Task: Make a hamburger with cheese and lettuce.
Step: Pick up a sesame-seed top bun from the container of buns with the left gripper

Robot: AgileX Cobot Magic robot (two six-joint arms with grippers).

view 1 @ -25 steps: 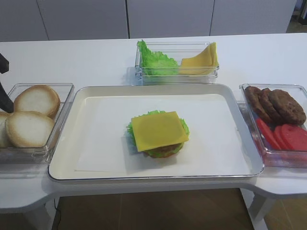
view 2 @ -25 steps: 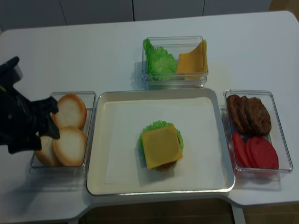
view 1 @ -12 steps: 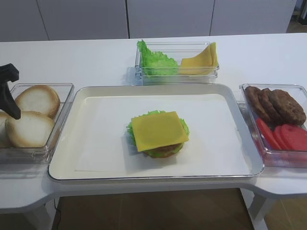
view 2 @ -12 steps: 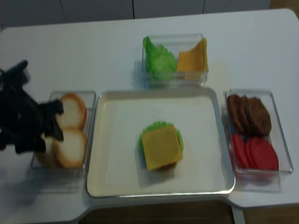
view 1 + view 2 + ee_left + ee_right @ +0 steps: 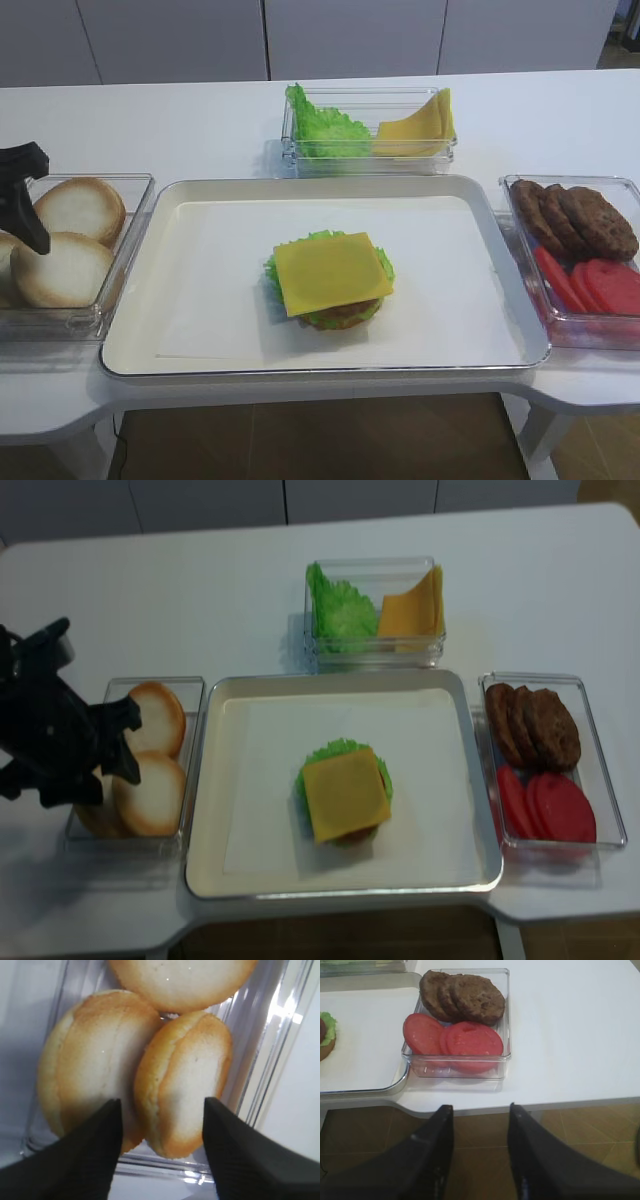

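The hamburger (image 5: 330, 280) (image 5: 345, 792) stands mid-tray with a square yellow cheese slice on top, green lettuce edges and a brown patty underneath. Spare lettuce (image 5: 318, 125) (image 5: 335, 615) and spare cheese (image 5: 420, 120) (image 5: 412, 608) share a clear box at the back. My left gripper (image 5: 162, 1105) (image 5: 122, 742) (image 5: 35, 200) is open over the bun box, its jaws straddling an on-edge bun half (image 5: 185, 1075). My right gripper (image 5: 481, 1107) is open and empty, low in front of the table edge, near the patty box.
A white tray (image 5: 200, 190) holds the hamburger. A clear box at the left holds bun halves (image 5: 65, 270) (image 5: 150, 792). A clear box at the right holds brown patties (image 5: 585, 220) (image 5: 470, 997) and red tomato slices (image 5: 600, 285) (image 5: 470, 1042).
My left gripper has moved down over the bun box. The hamburger and the other boxes have not moved.
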